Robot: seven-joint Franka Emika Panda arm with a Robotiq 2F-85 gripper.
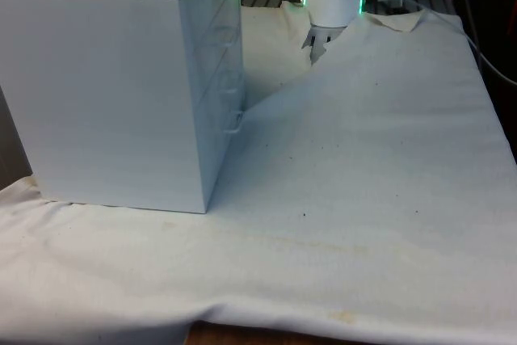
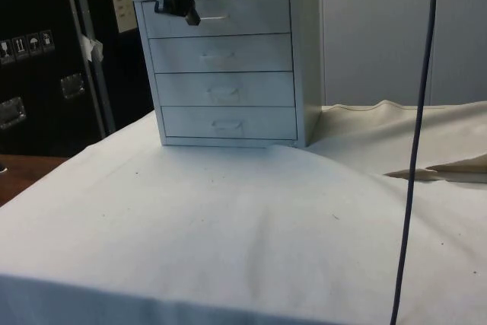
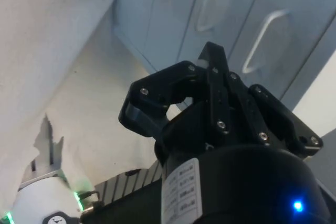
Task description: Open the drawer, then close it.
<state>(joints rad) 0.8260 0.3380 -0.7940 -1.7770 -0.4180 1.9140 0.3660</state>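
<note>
Chest: white chest of drawers [image 2: 228, 62] on the white cloth [image 2: 228, 218], four drawers, all flush with the front.
Top drawer: top drawer [image 2: 228, 14] shut, its handle [image 2: 215, 17] at about 3 o'clock from me in the side view.
My gripper: gripper [image 2: 183, 7] up at the chest's top front corner, just before the top drawer's face.
My fingers: fingers [image 3: 212, 69] pressed together, nothing between them.

A white cloth [image 1: 363, 167] is covering the table, lying rumpled; faint specks, possibly stains, are showing.
</note>
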